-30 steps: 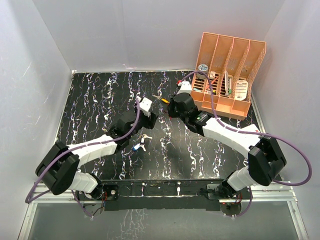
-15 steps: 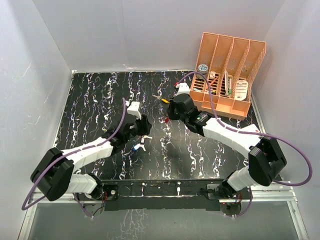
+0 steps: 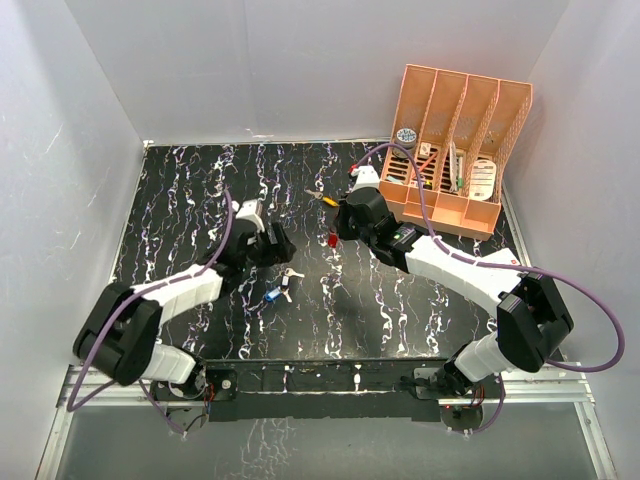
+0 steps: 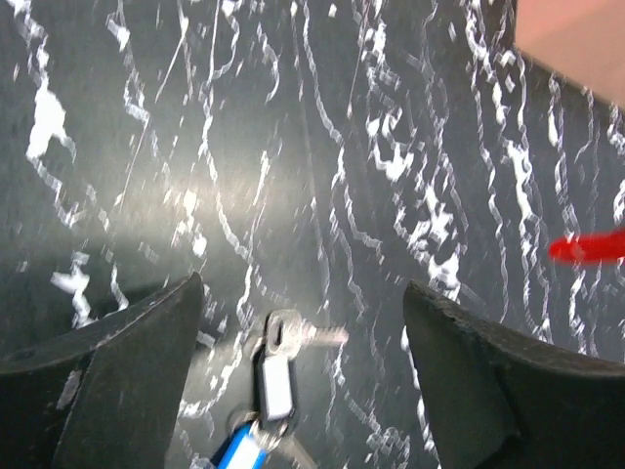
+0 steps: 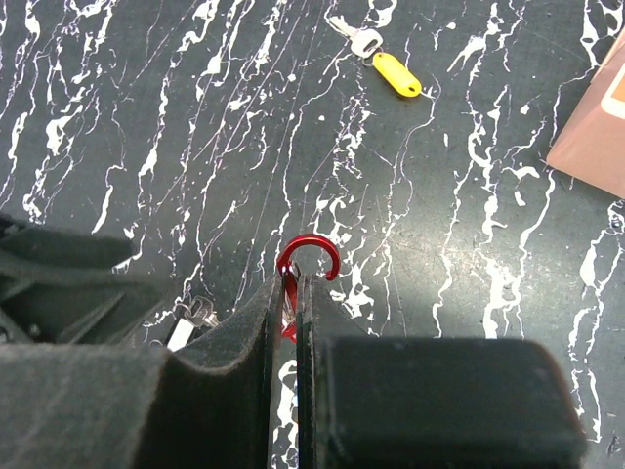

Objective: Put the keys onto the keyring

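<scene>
My right gripper (image 5: 297, 283) is shut on the keyring (image 5: 311, 258), a thin red wire loop whose open hook sticks out past the fingertips; it shows as a red spot (image 3: 332, 240) in the top view. My left gripper (image 4: 303, 303) is open, its fingers (image 4: 127, 352) wide apart above a small bunch of keys: two silver keys (image 4: 293, 334), one with a black-and-white tag (image 4: 275, 383) and one with a blue tag (image 4: 234, 449). In the top view this bunch (image 3: 280, 287) lies just below the left gripper (image 3: 275, 245). A yellow-tagged key (image 5: 395, 71) lies farther back (image 3: 327, 200).
An orange file rack (image 3: 455, 150) holding several small items stands at the back right, its corner visible in the right wrist view (image 5: 596, 127). White walls enclose the black marbled tabletop (image 3: 180, 190).
My left arm swung leftward and its gripper turned, now open above the key bunch. My right gripper stayed nearly still, holding the red keyring.
</scene>
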You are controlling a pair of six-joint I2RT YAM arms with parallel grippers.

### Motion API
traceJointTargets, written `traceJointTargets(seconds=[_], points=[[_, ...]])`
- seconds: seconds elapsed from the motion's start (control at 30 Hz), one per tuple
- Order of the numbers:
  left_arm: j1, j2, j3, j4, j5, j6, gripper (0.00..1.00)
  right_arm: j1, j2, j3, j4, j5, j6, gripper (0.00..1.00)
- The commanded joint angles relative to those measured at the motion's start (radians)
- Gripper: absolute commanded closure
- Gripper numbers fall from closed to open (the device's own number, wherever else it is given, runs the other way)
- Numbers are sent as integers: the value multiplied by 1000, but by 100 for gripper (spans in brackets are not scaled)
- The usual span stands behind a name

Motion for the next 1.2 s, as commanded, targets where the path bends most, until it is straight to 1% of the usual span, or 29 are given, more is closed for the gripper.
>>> traceJointTargets(seconds=[0.0,0.07,0.2,0.27,0.43,0.6,0.77,0.93,1.17], points=[[14,117,191,-25,28,17,13,5,-29,8,13,66,-3,100],[20,206,293,-37,49,17,9,0,-34,10,3,87,-2,100],[34,400,473,-43,137,-46,8,-14,-51,9,-13,120,0,100],[38,492,525,-8,169,-88,8,-19,-63,8,-24,138,-8,100],[41,648,648,42,193,-165,10,-26,-98,4,-37,159,-25,100],[42,716,689,127,192,-204,13,-36,-125,1,-46,174,-35,100],[42,785,759,123,216,-216,16,-43,-137,-3,-45,170,-35,100],[41,859,808,164,263,-264,20,-49,-136,-4,-42,166,-33,100],[35,915,843,172,299,-308,26,-63,-140,-11,-38,161,-34,100]])
